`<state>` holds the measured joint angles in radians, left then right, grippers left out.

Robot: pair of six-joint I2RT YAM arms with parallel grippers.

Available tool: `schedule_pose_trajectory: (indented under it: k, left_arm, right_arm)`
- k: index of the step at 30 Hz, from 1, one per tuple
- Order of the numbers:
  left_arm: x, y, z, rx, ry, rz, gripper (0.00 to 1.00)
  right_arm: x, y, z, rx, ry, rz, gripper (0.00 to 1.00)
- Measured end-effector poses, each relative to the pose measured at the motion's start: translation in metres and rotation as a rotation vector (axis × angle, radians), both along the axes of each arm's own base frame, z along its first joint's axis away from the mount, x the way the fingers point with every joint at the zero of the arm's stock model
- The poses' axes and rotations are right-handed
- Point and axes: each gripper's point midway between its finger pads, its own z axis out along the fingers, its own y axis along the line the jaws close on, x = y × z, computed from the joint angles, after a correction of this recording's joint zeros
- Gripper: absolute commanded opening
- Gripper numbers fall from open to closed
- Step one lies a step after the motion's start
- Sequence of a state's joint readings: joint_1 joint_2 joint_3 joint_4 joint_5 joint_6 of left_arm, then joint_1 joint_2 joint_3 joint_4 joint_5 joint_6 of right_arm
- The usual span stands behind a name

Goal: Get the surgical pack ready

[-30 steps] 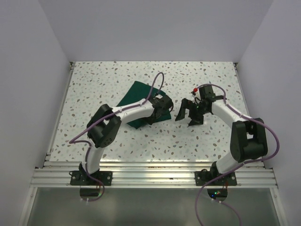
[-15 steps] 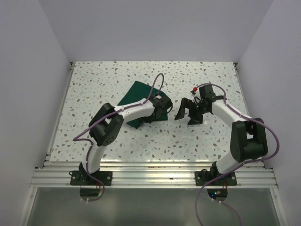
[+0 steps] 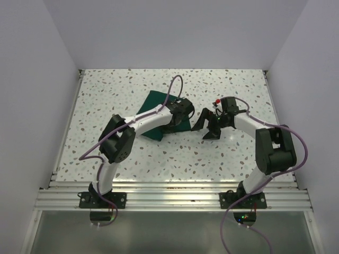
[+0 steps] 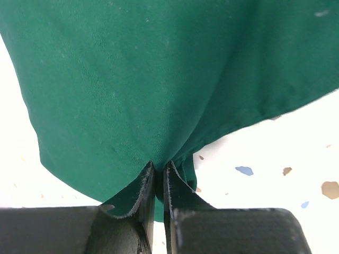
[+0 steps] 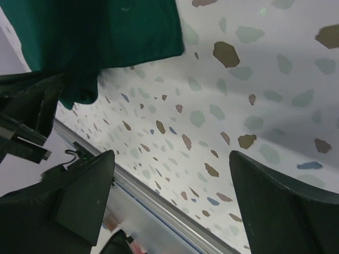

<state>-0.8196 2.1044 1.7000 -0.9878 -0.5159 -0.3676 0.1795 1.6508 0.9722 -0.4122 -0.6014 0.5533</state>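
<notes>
On the speckled tabletop (image 3: 106, 106), near centre, the surgical pack (image 3: 152, 103) lies; the left tool (image 4: 158, 177) pinches its green fabric. Just beside the pack, the right tool (image 5: 170, 159) stands spread wide.

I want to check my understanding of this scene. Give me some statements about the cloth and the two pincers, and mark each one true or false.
1. The left pincer is shut on the green cloth. True.
2. The right pincer also grips the cloth. False: its jaws stand wide open with nothing between them.
3. The cloth rests on a speckled table. True.
4. The cloth covers the whole table. False: it covers only a small part near the middle.
</notes>
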Motion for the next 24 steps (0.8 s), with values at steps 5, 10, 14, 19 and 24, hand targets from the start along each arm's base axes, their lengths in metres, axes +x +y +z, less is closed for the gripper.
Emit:
schedule_pose_trajectory:
  k: [5, 10, 14, 19, 24]
  left_arm:
    - [0.001, -0.009, 0.012, -0.054, 0.006, -0.024, 0.00]
    - [0.002, -0.011, 0.028, -0.106, -0.001, -0.029, 0.00]
    - [0.004, -0.009, 0.033, -0.133, 0.001, -0.021, 0.00]
    - [0.004, -0.007, 0.037, -0.168, 0.013, -0.013, 0.00]
    - [0.006, -0.009, 0.044, -0.215, 0.010, -0.018, 0.00]
  right_arm:
    - [0.015, 0.028, -0.010, 0.081, 0.050, -0.041, 0.58]
    - [0.030, 0.060, -0.010, 0.158, 0.069, -0.039, 0.55]
    - [0.039, 0.076, -0.003, 0.195, 0.058, -0.026, 0.52]
    - [0.050, 0.089, 0.006, 0.228, 0.030, -0.027, 0.24]
    - [0.066, 0.102, 0.004, 0.268, 0.022, -0.037, 0.10]
